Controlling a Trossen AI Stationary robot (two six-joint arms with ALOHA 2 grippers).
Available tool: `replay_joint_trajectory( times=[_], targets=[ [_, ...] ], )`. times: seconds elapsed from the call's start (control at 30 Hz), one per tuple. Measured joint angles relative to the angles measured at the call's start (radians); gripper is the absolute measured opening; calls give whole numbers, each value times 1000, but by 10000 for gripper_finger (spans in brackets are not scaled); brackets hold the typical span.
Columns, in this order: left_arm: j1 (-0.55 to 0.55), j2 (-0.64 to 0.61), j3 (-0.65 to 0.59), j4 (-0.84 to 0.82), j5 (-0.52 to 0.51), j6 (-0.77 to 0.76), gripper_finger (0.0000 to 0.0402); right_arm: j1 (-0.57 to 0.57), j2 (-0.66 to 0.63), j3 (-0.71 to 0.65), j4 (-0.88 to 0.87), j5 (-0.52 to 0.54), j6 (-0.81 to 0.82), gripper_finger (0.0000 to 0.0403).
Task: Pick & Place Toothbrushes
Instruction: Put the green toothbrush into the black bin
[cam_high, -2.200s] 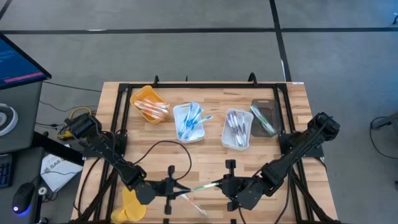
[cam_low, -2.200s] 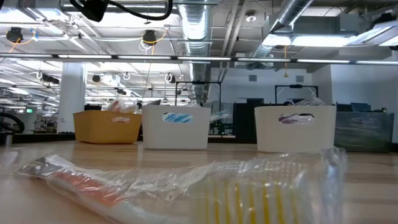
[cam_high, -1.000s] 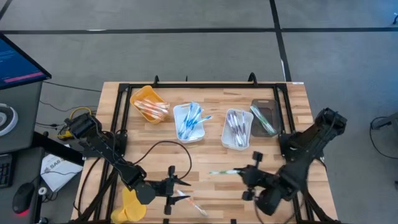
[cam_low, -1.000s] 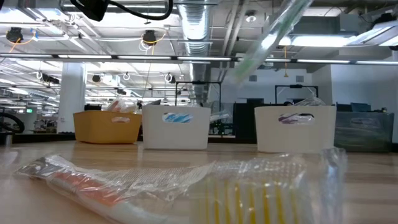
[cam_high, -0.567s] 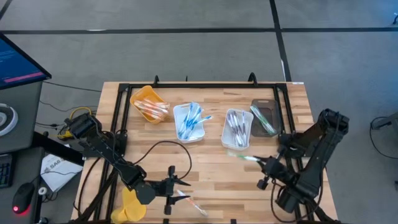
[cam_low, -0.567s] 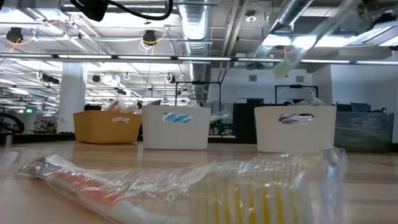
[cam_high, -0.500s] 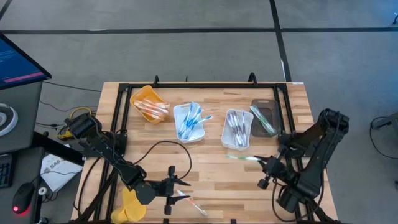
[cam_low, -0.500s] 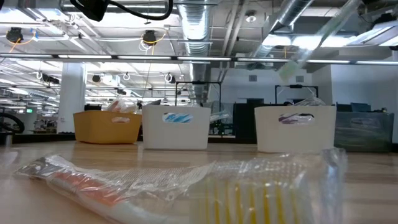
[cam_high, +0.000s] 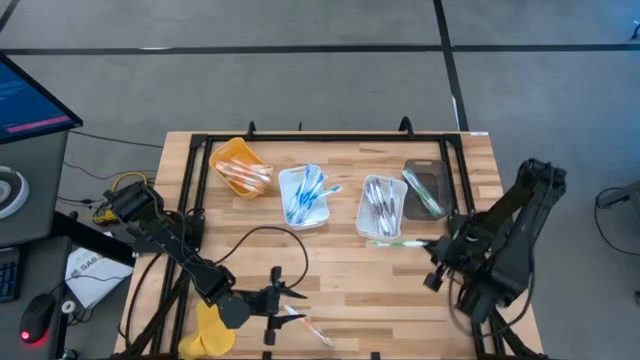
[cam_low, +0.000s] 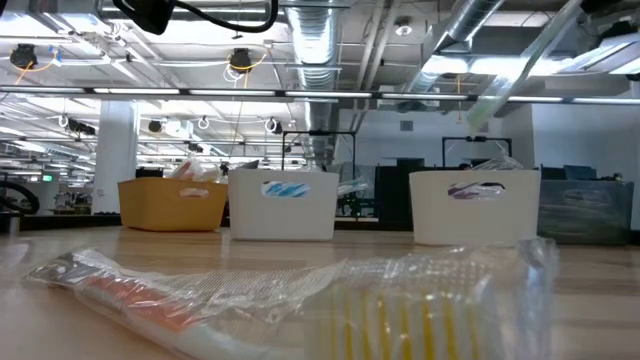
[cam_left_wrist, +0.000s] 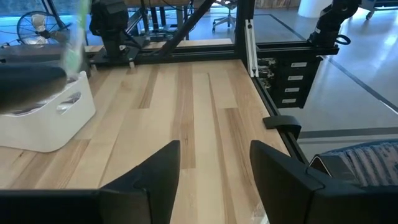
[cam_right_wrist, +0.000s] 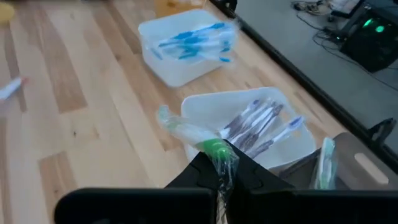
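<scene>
My right gripper (cam_high: 432, 248) is shut on a green toothbrush in a clear wrapper (cam_high: 393, 242), in the air just near of the white tray of grey toothbrushes (cam_high: 382, 207). It also shows in the right wrist view (cam_right_wrist: 186, 132) and high up in the low view (cam_low: 497, 88). My left gripper (cam_high: 287, 293) is open and empty near the table's near edge, its fingers apart in the left wrist view (cam_left_wrist: 214, 168). A wrapped orange toothbrush (cam_high: 305, 325) lies flat on the table beside it. My right gripper pinches the wrapped green toothbrush between its two fingers at one end, by the green part (cam_right_wrist: 217, 151). The rest sticks out past the fingertips toward the table's left. The toothbrush is lifted clear of the table and the trays.
Along the far side stand an orange tray (cam_high: 240, 165), a white tray of blue toothbrushes (cam_high: 305, 195) and a dark tray with green ones (cam_high: 425, 190). A black frame rims the table. The wrapped orange toothbrush lies close before the low camera.
My right gripper has carried the green toothbrush from the table's near middle toward the far right, up to the near side of the grey-toothbrush tray. The toothbrush stays in the hold, clear of the table.
</scene>
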Motion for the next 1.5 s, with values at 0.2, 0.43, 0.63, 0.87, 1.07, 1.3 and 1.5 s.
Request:
replay_joint_trajectory(
  times=[0.2,0.43,0.63,0.87,1.07,1.3,1.5],
  targets=[
    [-6,0,0,-3,0,-1,186,66,-233,-165,-2,63,86,0],
    [-11,0,0,-6,0,-2,186,233,-430,-471,168,494,177,0],
    [-7,0,0,-6,0,-1,185,235,-420,-561,377,562,-104,0],
    [-1,0,0,-6,0,-1,182,40,-428,-494,398,564,-234,0],
    [-4,0,0,-6,0,-2,184,-179,-471,-431,397,494,-385,0],
    [-4,-1,-8,-4,0,-3,184,-434,-473,-311,396,312,-593,0],
    [1,-2,-63,-3,0,-68,180,-606,-463,-114,327,26,-748,0]
  ],
)
